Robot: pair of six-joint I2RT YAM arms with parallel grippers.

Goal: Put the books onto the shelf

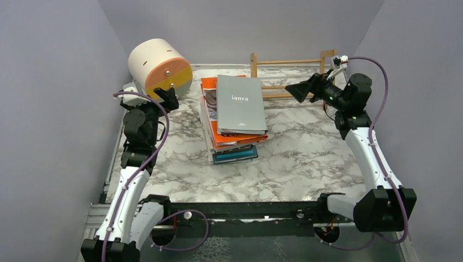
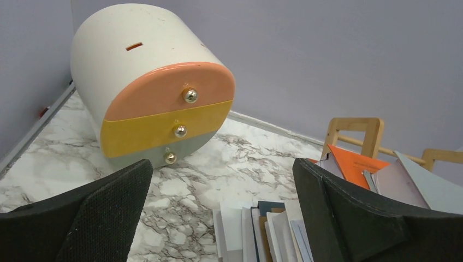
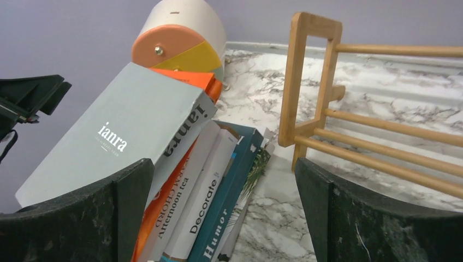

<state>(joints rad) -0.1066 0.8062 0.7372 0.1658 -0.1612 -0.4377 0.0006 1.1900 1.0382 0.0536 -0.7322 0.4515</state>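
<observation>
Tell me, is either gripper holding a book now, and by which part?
Nothing is held. The left gripper and right gripper are both open and empty.

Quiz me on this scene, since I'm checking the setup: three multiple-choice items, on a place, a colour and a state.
1. Where are the books? A. Upright on the shelf. B. Stacked on the table beside the shelf. C. Behind the shelf.
2. What colour is the top book? A. Grey. B. Pink. C. Teal.
3. The left claw and right claw are? A. Both open, empty. B. Both shut. C. Left shut on a book.
Answers: B, the pile rests on marble; A, its "ianra" cover is grey; A, both stand wide, holding nothing.
</observation>
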